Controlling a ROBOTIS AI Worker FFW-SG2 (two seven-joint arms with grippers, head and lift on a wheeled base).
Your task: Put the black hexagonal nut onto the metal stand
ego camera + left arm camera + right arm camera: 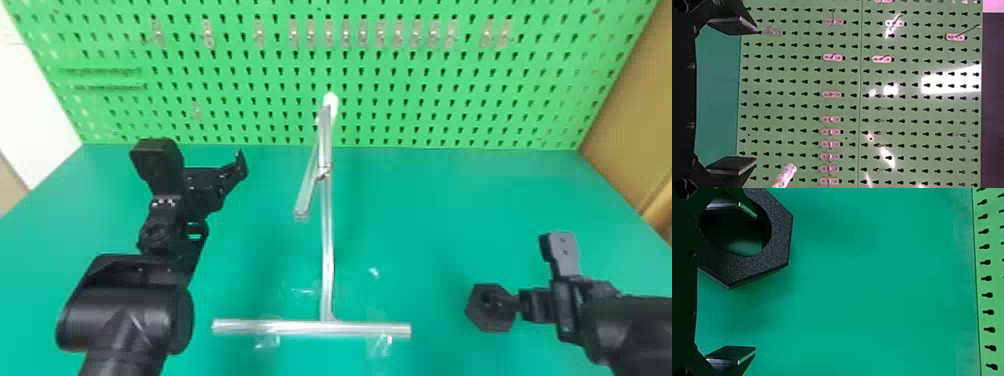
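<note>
The metal stand [326,250] rises mid-table in the head view, a bar across its foot and an angled arm above. At the right, my right gripper [524,272] is at the black hexagonal nut [486,322]. In the right wrist view, the right gripper [755,283] is open, one finger within the hole of the nut [779,233] and the other well apart from it. I cannot tell whether the nut touches the table. My left gripper [200,157] is open and holds nothing, left of the stand; the left wrist view has the left gripper [755,96] before the pegboard, near the stand's pale tip [783,176].
A green pegboard [280,75] with small hooks stands along the table's back edge. Clear tape [267,341] lies over the stand's foot bar. Brown panelling [632,95] is at the right, beyond the green table [425,200].
</note>
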